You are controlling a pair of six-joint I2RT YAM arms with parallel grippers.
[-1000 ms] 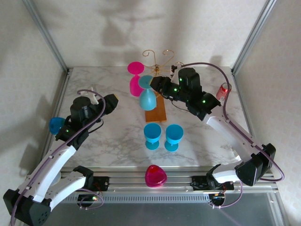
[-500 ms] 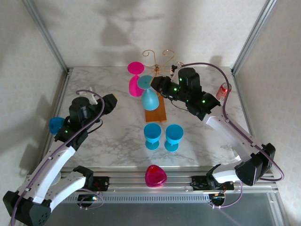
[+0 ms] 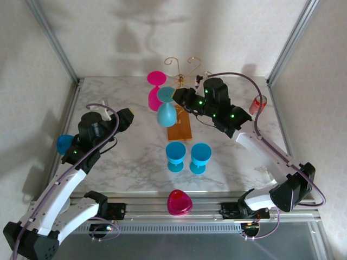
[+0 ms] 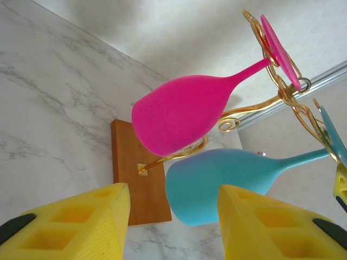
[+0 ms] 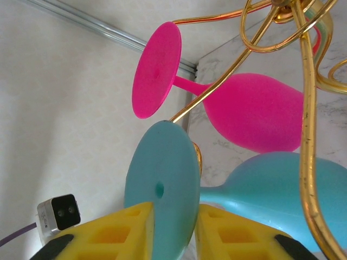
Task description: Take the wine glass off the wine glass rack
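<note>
The wine glass rack (image 3: 183,64) is gold wire on a brown wooden base (image 3: 180,129) at the middle back of the table. Two glasses hang upside down from it. One is a pink glass (image 3: 156,97). The other is the teal wine glass (image 3: 166,114). My right gripper (image 5: 174,216) is closing on the teal glass's round foot (image 5: 162,179), which sits edge-on between the yellow pads beside a gold wire arm (image 5: 306,108). My left gripper (image 4: 173,208) stands open left of the rack, with the teal bowl (image 4: 217,181) and the pink bowl (image 4: 181,114) ahead of it and not touching it.
Two blue cups (image 3: 175,156) (image 3: 200,157) stand upright in front of the rack base. A pink piece (image 3: 179,202) lies at the near edge, a blue cup (image 3: 65,143) sits behind my left arm and a red object (image 3: 258,103) at the right. Metal frame posts flank the table.
My right gripper's jaws are closing on the teal glass's foot. The glass has shifted slightly left, its bowl swinging with it. The left arm has barely moved.
</note>
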